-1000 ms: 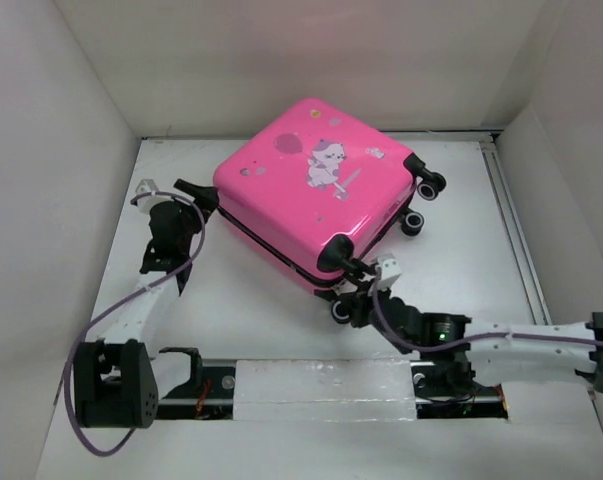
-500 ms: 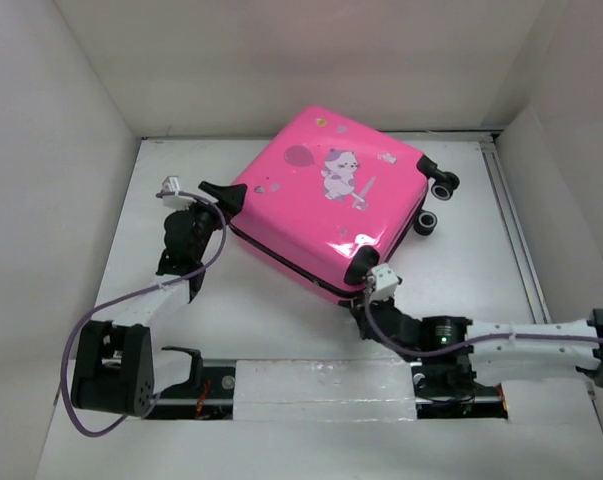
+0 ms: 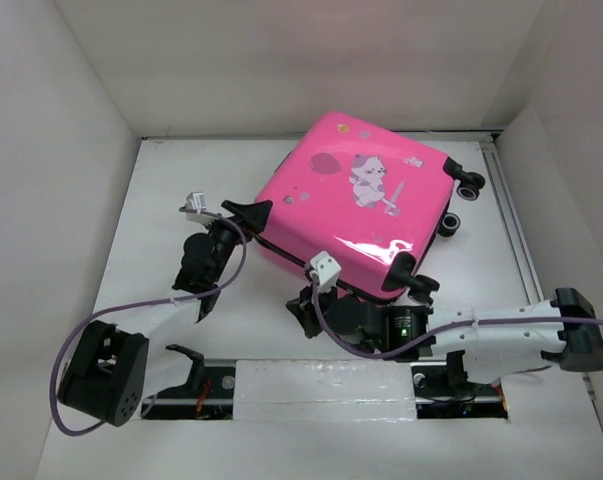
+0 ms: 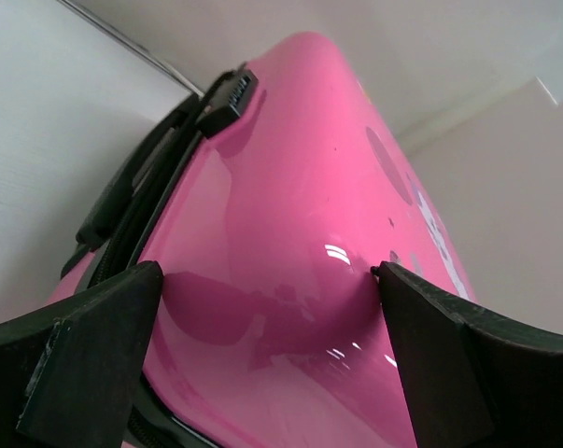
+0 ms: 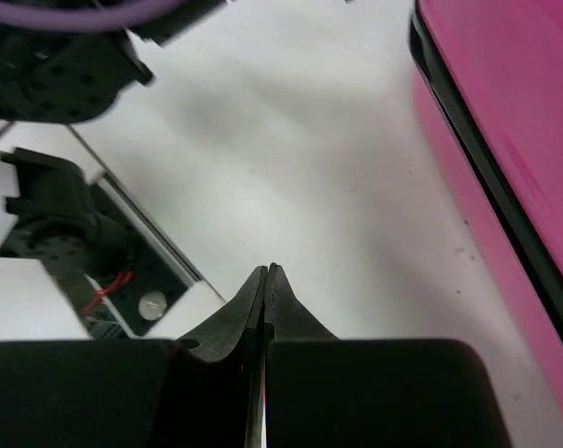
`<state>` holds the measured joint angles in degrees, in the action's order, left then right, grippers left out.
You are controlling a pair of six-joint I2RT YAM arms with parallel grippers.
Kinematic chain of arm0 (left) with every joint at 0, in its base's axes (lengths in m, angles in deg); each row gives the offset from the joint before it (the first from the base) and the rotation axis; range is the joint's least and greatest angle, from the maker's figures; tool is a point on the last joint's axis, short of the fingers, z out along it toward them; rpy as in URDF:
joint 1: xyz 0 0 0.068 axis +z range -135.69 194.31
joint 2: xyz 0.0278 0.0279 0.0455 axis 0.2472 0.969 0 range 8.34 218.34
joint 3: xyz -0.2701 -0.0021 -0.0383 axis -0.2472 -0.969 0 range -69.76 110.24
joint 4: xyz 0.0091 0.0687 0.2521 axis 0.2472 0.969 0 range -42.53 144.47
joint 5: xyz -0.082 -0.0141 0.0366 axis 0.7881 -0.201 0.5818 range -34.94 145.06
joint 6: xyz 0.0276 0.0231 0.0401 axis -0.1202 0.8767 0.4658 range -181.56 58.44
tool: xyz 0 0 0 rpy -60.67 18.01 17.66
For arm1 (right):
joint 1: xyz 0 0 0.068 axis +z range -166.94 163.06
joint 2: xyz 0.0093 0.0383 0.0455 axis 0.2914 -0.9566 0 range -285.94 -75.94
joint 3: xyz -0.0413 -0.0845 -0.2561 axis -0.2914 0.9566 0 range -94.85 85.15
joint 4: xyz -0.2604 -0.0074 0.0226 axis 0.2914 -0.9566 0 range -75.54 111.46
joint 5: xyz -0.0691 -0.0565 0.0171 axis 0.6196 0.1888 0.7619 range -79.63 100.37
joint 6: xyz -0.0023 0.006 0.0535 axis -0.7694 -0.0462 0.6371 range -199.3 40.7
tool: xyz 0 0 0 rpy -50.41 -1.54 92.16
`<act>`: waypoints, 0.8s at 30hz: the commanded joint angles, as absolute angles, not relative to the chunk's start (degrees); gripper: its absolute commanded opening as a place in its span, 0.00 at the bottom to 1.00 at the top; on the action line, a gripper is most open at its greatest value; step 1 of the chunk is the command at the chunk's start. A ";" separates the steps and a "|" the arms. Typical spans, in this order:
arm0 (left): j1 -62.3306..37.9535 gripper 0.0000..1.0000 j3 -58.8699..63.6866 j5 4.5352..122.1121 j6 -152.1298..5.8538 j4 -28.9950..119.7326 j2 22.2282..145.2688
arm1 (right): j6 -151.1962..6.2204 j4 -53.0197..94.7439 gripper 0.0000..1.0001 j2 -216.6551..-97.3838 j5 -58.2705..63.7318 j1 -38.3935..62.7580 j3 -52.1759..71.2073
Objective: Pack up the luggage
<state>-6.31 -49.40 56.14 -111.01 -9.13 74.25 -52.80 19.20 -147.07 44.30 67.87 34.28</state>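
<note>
The luggage (image 3: pixel 366 210), a hot-pink hard-shell suitcase, lies closed and flat on the white table, its sticker side up and its black wheels (image 3: pixel 469 184) toward the right. My left gripper (image 3: pixel 249 214) is open against its left corner. In the left wrist view the pink shell (image 4: pixel 290 215) fills the gap between my wide-apart fingers (image 4: pixel 85 364) of the left gripper (image 4: pixel 267 322). My right gripper (image 3: pixel 303 310) is shut and empty, raised above the table by the suitcase's near side. In the right wrist view its tips (image 5: pixel 265 273) point along the table, with the suitcase edge (image 5: pixel 514 159) at right.
White walls enclose the table on the left, back and right. A mounting rail (image 3: pixel 321 385) with both arm bases runs along the near edge. A metal track (image 3: pixel 511 230) runs down the right side. The left arm base (image 5: pixel 57 65) shows beyond my right gripper.
The suitcase has slid and turned to the right. My left gripper followed it rightward against its corner. My right gripper moved from the suitcase's near corner leftward along its near side.
</note>
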 commanded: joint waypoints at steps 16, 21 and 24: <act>-9.07 0.92 -46.65 59.29 -102.70 12.04 54.67 | -20.37 -11.57 0.12 -124.90 56.69 77.80 52.62; -9.07 0.92 -43.22 59.80 -100.49 18.73 51.67 | -12.26 -22.20 0.34 -127.44 58.79 77.80 49.83; -9.07 0.92 -43.22 62.43 -101.10 18.04 51.67 | -3.83 -34.11 0.56 -130.07 60.55 77.80 47.02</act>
